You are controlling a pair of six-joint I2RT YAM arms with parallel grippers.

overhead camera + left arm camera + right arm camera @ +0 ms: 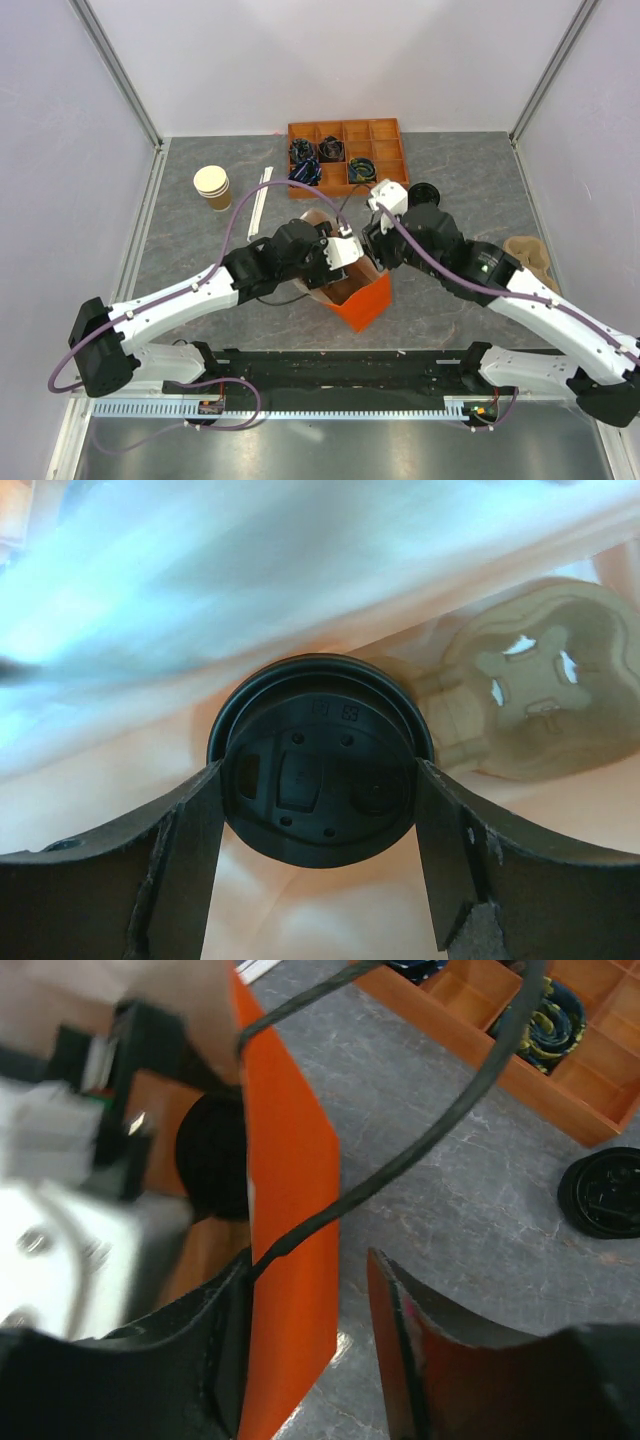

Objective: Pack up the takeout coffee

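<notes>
We saw the left claw (pixel 318 768) reach down into the orange paper bag (pixel 367 302). Its two dark fingers (pixel 185 850) stood wide apart, one on each side of the takeout coffee (pixel 320 742). They pressed on the sides of its round black lid, so the left claw was grasping the coffee. The coffee was inside the bag. We looked straight down on it, so we saw only the lid and not the paper cup. The lid was smooth plastic with a raised ring, small dots and a sip hole. Just beside it lay a tan cup holder (pixel 545 705) of rough pressed paper with a cross-shaped cut. We could not tell if it was in the bag.

The right claw (pixel 308 1272) was partly open. The thin bag wall stood between its fingers, against one and apart from the other. It had let go and gripped nothing.

The bag was bright orange outside and brown inside, with flat sides. It stood on the grey, stone-like worktop (pixel 200 260). Farther back were an orange tray (pixel 385 132) of square boxes, a loose black lid (pixel 425 192) and a stack of tan paper cups (pixel 212 187).
</notes>
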